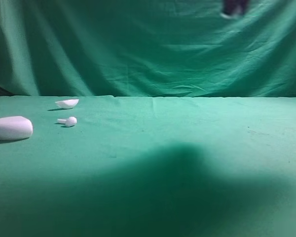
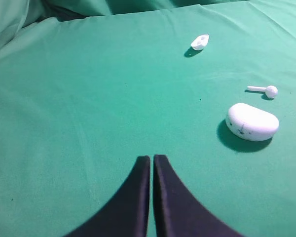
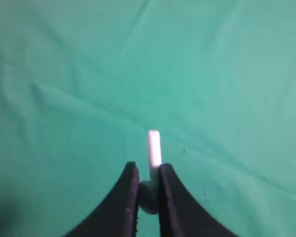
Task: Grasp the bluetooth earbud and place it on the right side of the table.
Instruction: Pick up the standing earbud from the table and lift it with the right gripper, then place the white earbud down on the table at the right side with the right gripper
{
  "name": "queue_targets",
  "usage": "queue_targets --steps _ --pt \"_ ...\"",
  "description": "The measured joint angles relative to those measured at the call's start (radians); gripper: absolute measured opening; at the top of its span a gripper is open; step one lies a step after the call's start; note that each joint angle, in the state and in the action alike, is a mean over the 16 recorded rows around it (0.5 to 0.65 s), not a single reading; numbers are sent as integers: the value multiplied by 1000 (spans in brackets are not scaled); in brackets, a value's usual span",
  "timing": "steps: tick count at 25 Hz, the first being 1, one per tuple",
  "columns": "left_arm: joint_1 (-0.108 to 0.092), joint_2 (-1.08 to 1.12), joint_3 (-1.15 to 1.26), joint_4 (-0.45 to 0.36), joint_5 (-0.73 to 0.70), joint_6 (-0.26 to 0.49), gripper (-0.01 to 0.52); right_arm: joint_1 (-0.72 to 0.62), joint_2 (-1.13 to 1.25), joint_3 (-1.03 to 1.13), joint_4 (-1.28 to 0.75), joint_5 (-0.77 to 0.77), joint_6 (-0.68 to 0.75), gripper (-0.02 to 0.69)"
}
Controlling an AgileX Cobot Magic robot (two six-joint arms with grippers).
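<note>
My table (image 1: 197,128) wears creased green cloth, matching the curtain behind. In the high view three white things lie on it at about nine o'clock: a case (image 1: 11,128) by the left edge, an earbud (image 1: 68,121) just right of it, a small shell (image 1: 67,103) behind that.

two earbuds: one white earbud (image 1: 68,121) lying at left of the high view, one bluetooth earbud (image 3: 153,157) at lower centre of the right wrist view. one oval case (image 1: 11,128) (far left edge). one small white shell piece (image 1: 67,103), upper left. one green table (image 1: 197,133). two grippers, left gripper (image 2: 152,160) and right gripper (image 3: 148,170).
</note>
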Motion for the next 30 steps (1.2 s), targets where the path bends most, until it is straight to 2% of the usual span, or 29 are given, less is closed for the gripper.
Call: queue_targets --steps 8,13,23,30 --pt "0 0 0 0 0 0 0 -153 -223 544 -1 -234 41 89" --pt "0 0 0 0 0 0 0 -227 -246 769 6 -400 61 89" --pt "0 0 0 1 0 0 0 -282 -154 888 15 -552 75 99" --pt "0 0 0 1 0 0 0 -284 -114 887 21 -574 75 210"
